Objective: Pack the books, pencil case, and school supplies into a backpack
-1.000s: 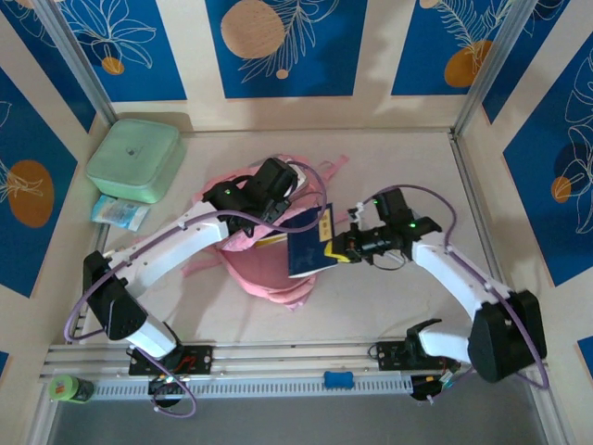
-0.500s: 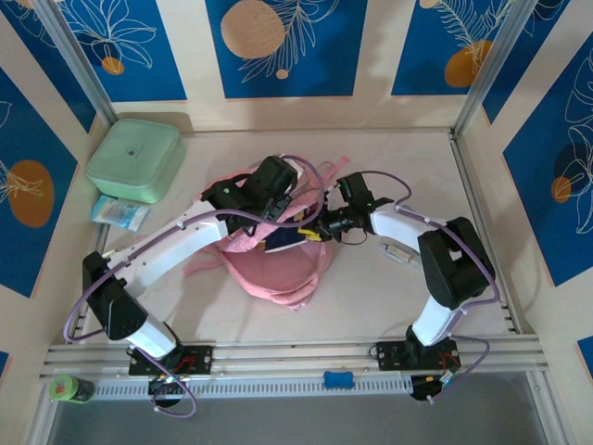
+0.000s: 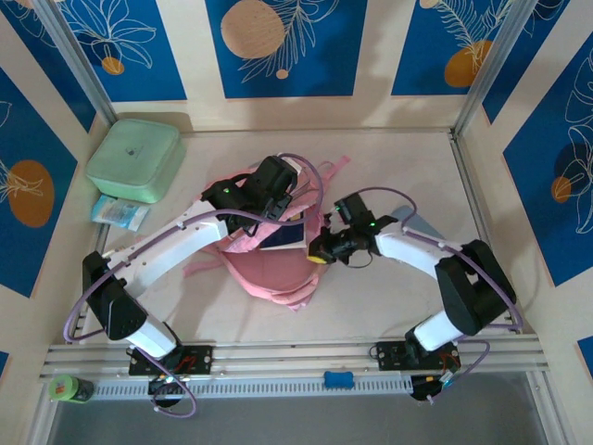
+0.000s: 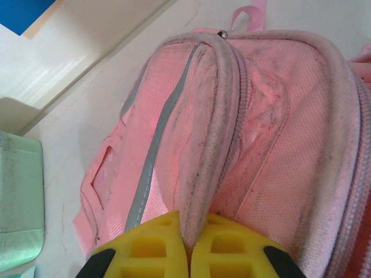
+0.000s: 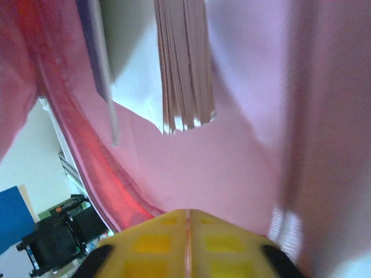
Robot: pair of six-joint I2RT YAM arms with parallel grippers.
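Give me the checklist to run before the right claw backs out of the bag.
1. Left claw shut on backpack rim fold: ok.
2. Right claw shut, holding nothing: ok.
3. Books inside, apart from the right claw: ok.
4. Navy book fully in: cannot tell, an edge shows at the opening.
5. Everything packed: not ok; mint-green box and blue packet lie on the table.

Counted one pink backpack point(image 3: 271, 271), one navy book point(image 3: 283, 235), one mint-green box point(image 3: 134, 159) and one packet point(image 3: 119, 212), upper left.
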